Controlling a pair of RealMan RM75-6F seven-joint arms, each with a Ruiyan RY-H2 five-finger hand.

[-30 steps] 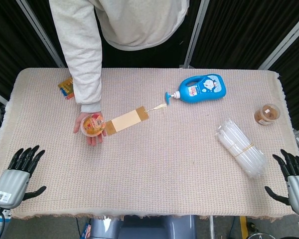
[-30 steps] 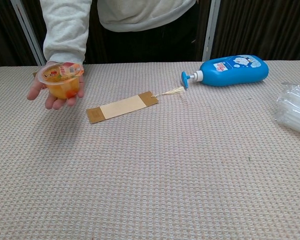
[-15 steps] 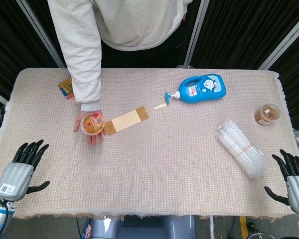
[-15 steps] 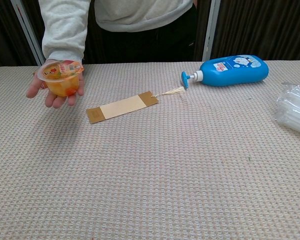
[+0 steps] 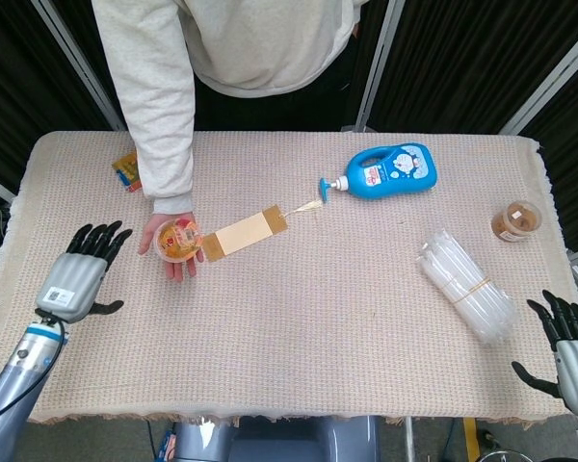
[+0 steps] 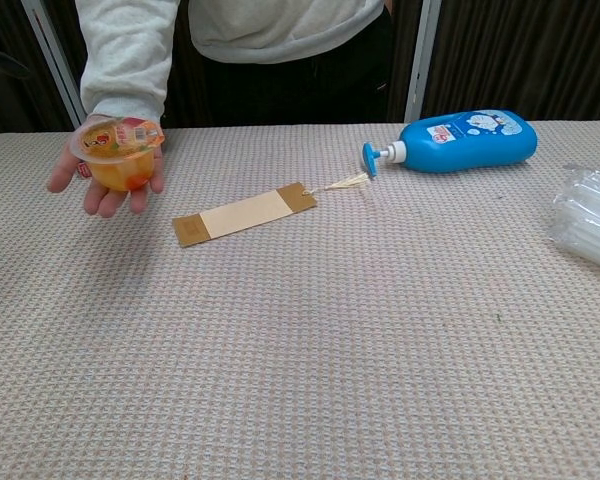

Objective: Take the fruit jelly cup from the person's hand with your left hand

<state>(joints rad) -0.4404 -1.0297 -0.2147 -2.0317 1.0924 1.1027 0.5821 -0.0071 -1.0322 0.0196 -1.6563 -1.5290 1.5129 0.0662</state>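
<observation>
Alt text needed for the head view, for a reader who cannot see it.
A person's hand holds out a fruit jelly cup above the table; the robot's left hand, fingers apart, is beside it, not touching. The right hand rests open at the near right edge.

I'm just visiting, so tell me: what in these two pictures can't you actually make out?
- Person's face: cut off by the top edge in both views.
- Left hand: all but a fingertip outside the chest view; the rest seen only from above.
- Right hand: partly cut by the head view's corner.
- Orange packet: partly hidden behind the person's sleeve, head view.
- Print on the fruit jelly cup lid: too small to read.
- Bundle of clear tubes: cut by the chest view's right edge.
</observation>
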